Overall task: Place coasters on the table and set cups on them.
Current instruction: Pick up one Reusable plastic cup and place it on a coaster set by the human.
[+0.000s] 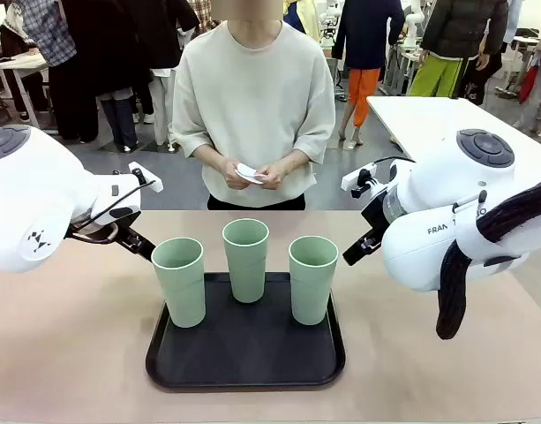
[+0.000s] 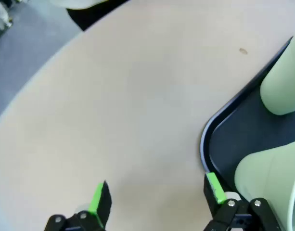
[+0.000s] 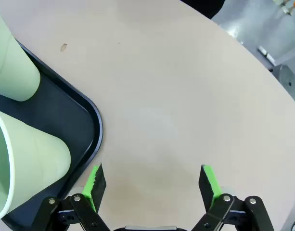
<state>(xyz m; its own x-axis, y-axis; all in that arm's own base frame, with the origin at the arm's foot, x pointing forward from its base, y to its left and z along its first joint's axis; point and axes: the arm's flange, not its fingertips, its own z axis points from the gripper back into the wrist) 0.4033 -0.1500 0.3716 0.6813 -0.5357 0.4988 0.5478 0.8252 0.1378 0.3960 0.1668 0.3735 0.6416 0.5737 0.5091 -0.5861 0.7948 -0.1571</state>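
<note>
The tan table (image 1: 67, 353) bears a black tray (image 1: 244, 367), and everything else is placed from that tray. Beyond the tray's far edge stands a person in a pale sweater (image 1: 257, 97). The white left arm (image 1: 32, 208) hangs off the tray's left side and the right arm (image 1: 447, 212) off its right side. Three mint-green cups (image 1: 245, 259) stand upright on the tray, one at its far middle and one toward each side. The left gripper (image 2: 155, 191) sits over bare table by the tray's left rim, fingers spread wide and empty. The right gripper (image 3: 152, 180) sits just off the tray's right rim, likewise spread and empty. The white coasters (image 1: 249, 173) are in the person's hands (image 1: 272, 175), beyond the tray and above the table.
</note>
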